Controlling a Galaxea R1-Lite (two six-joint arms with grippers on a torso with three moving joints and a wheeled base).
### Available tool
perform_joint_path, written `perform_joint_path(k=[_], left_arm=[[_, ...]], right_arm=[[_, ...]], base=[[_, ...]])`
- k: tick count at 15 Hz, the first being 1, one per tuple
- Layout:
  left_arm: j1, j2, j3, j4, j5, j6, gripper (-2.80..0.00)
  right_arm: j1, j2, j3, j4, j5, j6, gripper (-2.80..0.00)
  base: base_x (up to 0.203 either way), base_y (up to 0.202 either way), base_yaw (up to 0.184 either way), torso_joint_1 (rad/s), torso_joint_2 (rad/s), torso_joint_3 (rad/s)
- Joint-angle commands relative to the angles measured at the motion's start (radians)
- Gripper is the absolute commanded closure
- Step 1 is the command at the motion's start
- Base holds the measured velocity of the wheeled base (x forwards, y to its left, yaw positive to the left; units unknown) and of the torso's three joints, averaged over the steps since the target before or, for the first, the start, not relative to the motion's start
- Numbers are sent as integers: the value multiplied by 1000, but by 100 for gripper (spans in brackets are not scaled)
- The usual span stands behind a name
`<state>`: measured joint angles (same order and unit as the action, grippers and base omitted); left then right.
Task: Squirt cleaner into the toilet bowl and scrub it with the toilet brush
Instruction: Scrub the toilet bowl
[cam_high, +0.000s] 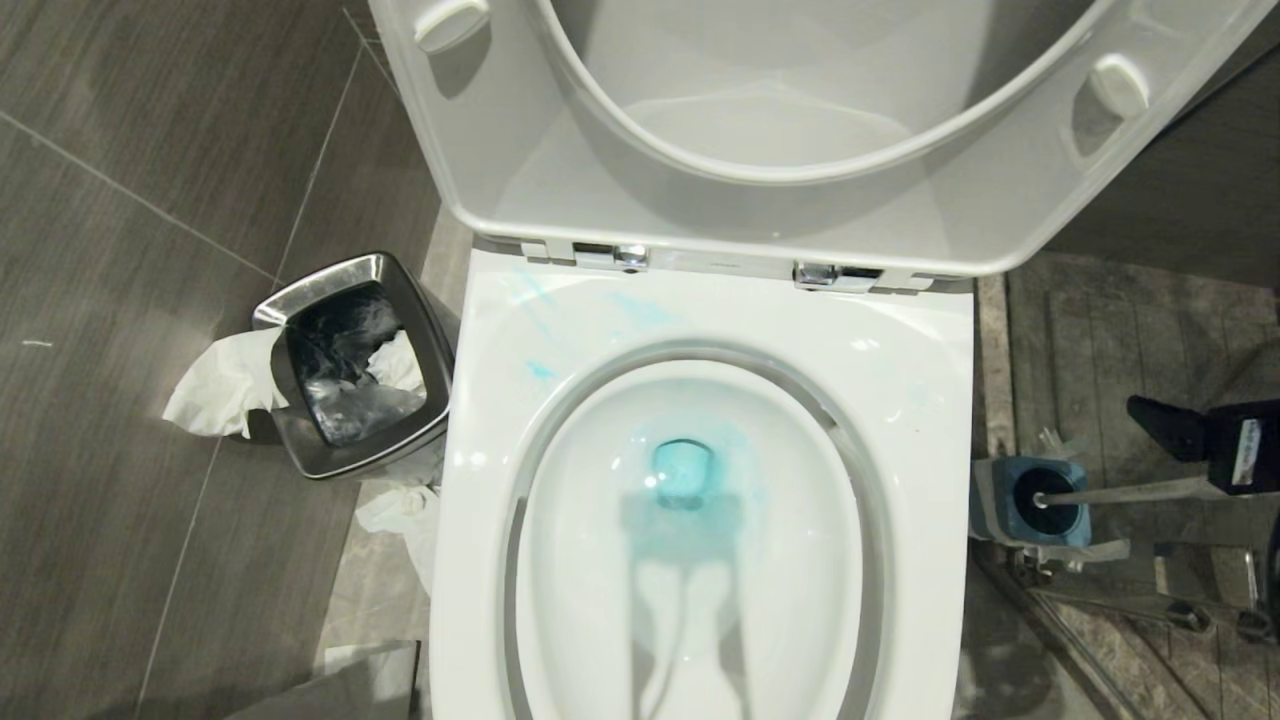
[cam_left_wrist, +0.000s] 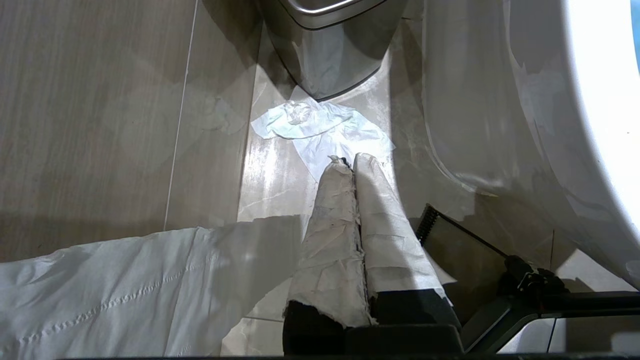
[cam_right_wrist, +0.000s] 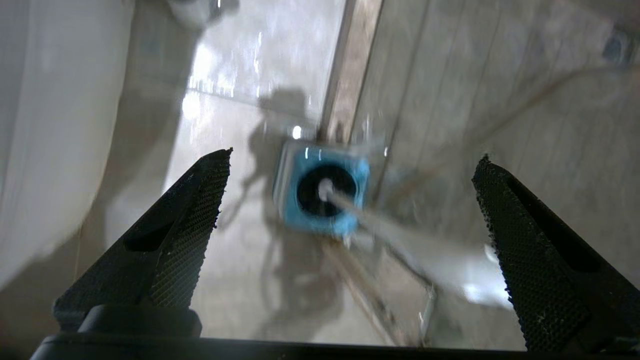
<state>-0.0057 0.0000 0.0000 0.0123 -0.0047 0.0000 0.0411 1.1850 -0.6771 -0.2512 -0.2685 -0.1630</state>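
Toilet bowl (cam_high: 700, 330) holds blue cleaner (cam_high: 683, 475), toilet brush (cam_right_wrist: 345, 202) stands in blue holder (cam_high: 1030, 500) on floor right of it, right gripper (cam_right_wrist: 350, 200) fingers wide above, left gripper (cam_left_wrist: 355, 165) pressed together, empty.

toilet bowl (cam_high: 930, 400): glossy white, oval basin in squarish rim, seat and lid raised upright | cleaner (cam_high: 682, 475): turquoise-tinted water at the drain; thin blue smears on the rear-left rim | toilet brush (cam_high: 1120, 492): slim grey-white handle, tilted; head seated in the blue holder on the floor just right of the bowl
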Motion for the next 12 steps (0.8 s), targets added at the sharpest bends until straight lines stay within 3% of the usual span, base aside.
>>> perform_joint_path(k=[1, 5, 7, 9, 12], left_arm=[[0, 2, 0, 0, 0, 0, 0], [0, 2, 0, 0, 0, 0, 0], [0, 2, 0, 0, 0, 0, 0], [0, 2, 0, 0, 0, 0, 0], [0, 2, 0, 0, 0, 0, 0]], right_arm=[[-1, -70, -23, 86, 51, 0, -280], [-2, -67, -46, 92, 117, -6, -280], [-32, -78, -48, 100, 200, -6, -280], [-88, -112, -48, 187, 334, -2, -280], [-229, -197, -63, 364, 603, 0, -280]], base=[[0, 0, 0, 0, 0, 0], [0, 0, 0, 0, 0, 0], [0, 0, 0, 0, 0, 0], [0, 0, 0, 0, 0, 0], [0, 0, 0, 0, 0, 0]])
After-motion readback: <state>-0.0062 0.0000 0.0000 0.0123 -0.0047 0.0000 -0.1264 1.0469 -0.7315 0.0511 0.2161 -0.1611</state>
